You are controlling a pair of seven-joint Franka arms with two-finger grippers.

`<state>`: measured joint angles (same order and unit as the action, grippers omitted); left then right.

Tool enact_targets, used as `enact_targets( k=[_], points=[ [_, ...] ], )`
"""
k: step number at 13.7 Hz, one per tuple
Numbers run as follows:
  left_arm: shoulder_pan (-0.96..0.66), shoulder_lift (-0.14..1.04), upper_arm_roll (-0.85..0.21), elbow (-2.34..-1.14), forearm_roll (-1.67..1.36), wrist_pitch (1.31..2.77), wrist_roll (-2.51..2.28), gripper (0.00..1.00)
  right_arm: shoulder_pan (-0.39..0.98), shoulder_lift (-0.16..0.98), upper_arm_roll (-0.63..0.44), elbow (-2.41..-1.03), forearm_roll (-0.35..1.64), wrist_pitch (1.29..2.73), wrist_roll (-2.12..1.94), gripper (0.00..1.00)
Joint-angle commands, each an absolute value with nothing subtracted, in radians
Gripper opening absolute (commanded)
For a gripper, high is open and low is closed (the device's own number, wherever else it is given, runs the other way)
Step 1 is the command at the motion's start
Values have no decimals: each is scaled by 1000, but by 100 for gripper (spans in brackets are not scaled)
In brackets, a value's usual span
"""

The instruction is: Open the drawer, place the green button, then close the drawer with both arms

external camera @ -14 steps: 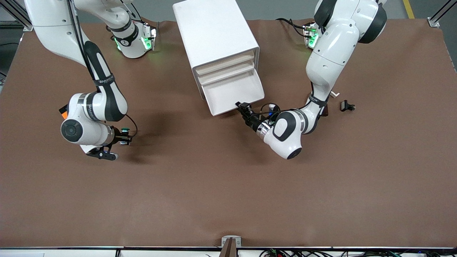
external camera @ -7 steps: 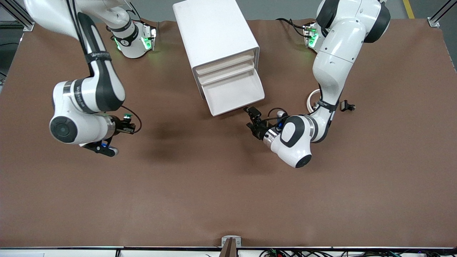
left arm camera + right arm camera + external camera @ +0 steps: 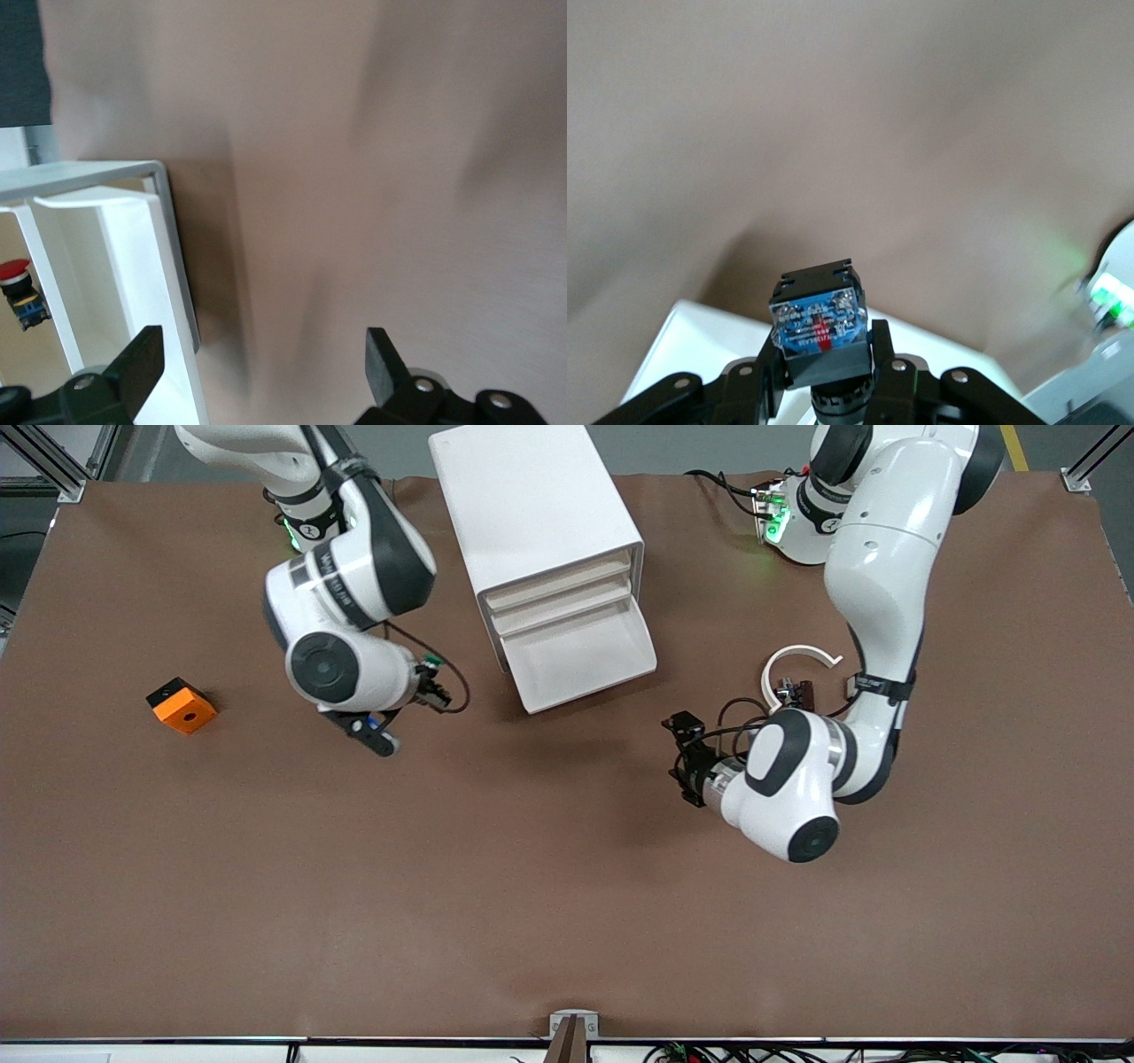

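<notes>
1. Button [image 3: 818,323]: it is off the worktop [image 3: 567,886], clenched in the right tool [image 3: 427,684]. The dark blue-black body sits between the fingers, and its green cap [image 3: 432,661] shows in the front view.
2. It hangs over the worktop just beside the cabinet [image 3: 523,496], toward the right arm's end. It is not yet above the drawer [image 3: 576,664].
3. That drawer is the lowest of the stack and stands pulled out, with a bare tray floor. The step in hand is, I judge, carrying the part across and setting it inside.
4. To do this well, the right tool should travel toward the left arm's end until the button is over the middle of the tray. It should stay high enough to pass the tray wall and the cream fronts above.
5. It should then lower close to the tray floor before letting go. So small a part would likely bounce or roll if dropped from a height.
6. The grip should stay firm through the move, since the body is pinched on narrow faces and could twist.
7. The left tool [image 3: 687,757] is spread wide and empty, moving over the worktop away from the drawer front, toward the left arm's end. It is well placed for the later push shut.
8. The orange block [image 3: 182,706] and the white arc [image 3: 797,657] lie well apart from the route.
</notes>
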<state>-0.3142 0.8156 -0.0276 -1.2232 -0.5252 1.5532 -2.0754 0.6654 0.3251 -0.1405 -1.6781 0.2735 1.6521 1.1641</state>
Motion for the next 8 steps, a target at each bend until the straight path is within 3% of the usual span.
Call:
enact_targets(
  k=[1,8],
  points=[
    [-261,747,-18,-1226,-489,1542,-2005,100,765,328,-153,-1625,327,1664,1386,17],
    [-249,648,21,-1221,-135,1580,-1419,100,880,425,-155,-1601,428,1874,1764,17]
  ],
)
